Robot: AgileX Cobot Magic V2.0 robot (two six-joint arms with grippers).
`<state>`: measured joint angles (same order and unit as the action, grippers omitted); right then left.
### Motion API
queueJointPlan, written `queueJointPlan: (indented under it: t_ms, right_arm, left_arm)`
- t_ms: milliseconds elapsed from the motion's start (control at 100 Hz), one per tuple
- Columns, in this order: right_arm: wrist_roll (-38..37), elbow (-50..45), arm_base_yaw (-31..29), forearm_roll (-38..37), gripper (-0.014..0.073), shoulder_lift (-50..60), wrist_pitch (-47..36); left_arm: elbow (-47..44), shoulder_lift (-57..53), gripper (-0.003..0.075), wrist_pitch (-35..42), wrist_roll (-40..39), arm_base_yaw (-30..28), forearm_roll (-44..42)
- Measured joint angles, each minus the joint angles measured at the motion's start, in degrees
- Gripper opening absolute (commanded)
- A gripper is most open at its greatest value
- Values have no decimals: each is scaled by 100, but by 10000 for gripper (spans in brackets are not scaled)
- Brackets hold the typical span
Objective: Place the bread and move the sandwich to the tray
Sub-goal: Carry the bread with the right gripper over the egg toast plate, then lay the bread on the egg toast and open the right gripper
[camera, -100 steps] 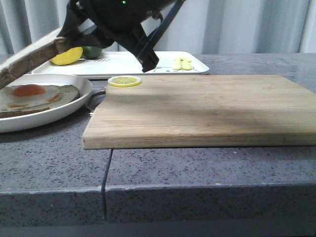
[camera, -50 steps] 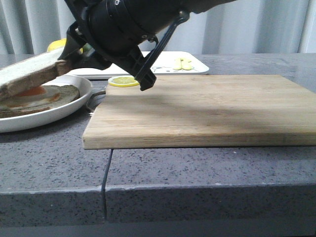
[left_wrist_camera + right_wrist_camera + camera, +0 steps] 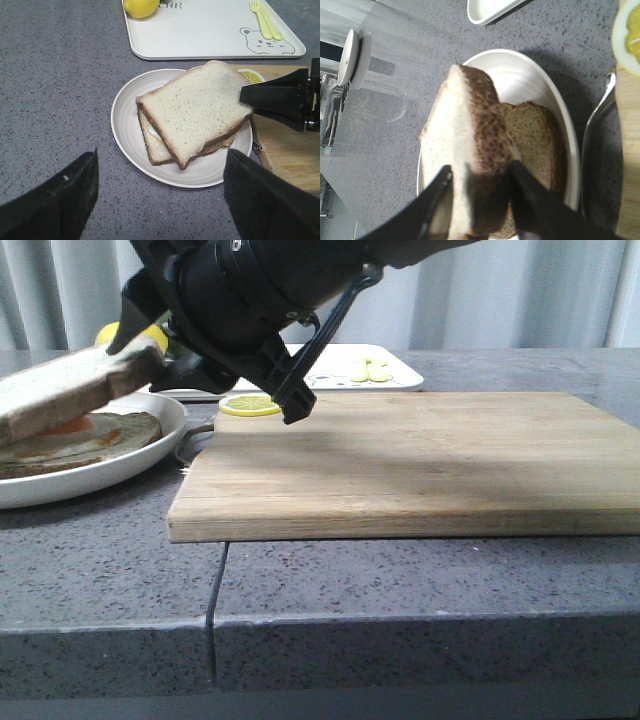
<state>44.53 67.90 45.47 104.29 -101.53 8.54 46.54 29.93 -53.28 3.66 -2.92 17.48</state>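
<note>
My right gripper (image 3: pixel 135 360) is opening at one end of the thick pale bread (image 3: pixel 70 390). The bread lies tilted over the round white plate (image 3: pixel 120 465), with the far end low against the egg slice (image 3: pixel 110 430). The left wrist view shows the bread (image 3: pixel 200 110) covering most of the lower slice (image 3: pixel 155 145) on the plate (image 3: pixel 125 115). In the right wrist view the fingers (image 3: pixel 530 200) straddle the bread's crust (image 3: pixel 485 135). My left gripper (image 3: pixel 160 200) is open and empty above the grey table near the plate. The white bear tray (image 3: pixel 200 35) lies behind the plate.
A wooden board (image 3: pixel 420 455) lies right of the plate, with a lemon slice (image 3: pixel 250 404) at its back left corner. A metal utensil handle (image 3: pixel 600 115) lies between plate and board. The tray holds a whole lemon (image 3: pixel 141 6) and a yellow fork (image 3: pixel 265 20).
My right gripper has come down with the bread. The bread went from high above the plate to lying tilted over the egg slice.
</note>
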Motion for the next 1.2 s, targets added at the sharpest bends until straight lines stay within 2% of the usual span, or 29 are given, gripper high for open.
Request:
queueJointPlan:
  t_ms: [60, 490, 690, 970, 1090, 1200]
  right_arm:
    - [0, 0, 0, 0, 432, 0, 0]
    - [66, 0, 0, 0, 432, 0, 0]
    - [183, 0, -135, -115, 432, 464, 0]
    - [164, 0, -764, -1864, 432, 1630, 41]
    - [-191, 0, -1116, -3075, 432, 2153, 230]
    - [-867, -25, -1472, -4341, 432, 2687, 453]
  left_arm:
    - [0, 0, 494, 0, 0, 0, 0]
    - [0, 0, 494, 0, 0, 0, 0]
    - [0, 0, 494, 0, 0, 0, 0]
    - [0, 0, 494, 0, 0, 0, 0]
    - [0, 0, 494, 0, 0, 0, 0]
    - [0, 0, 494, 0, 0, 0, 0]
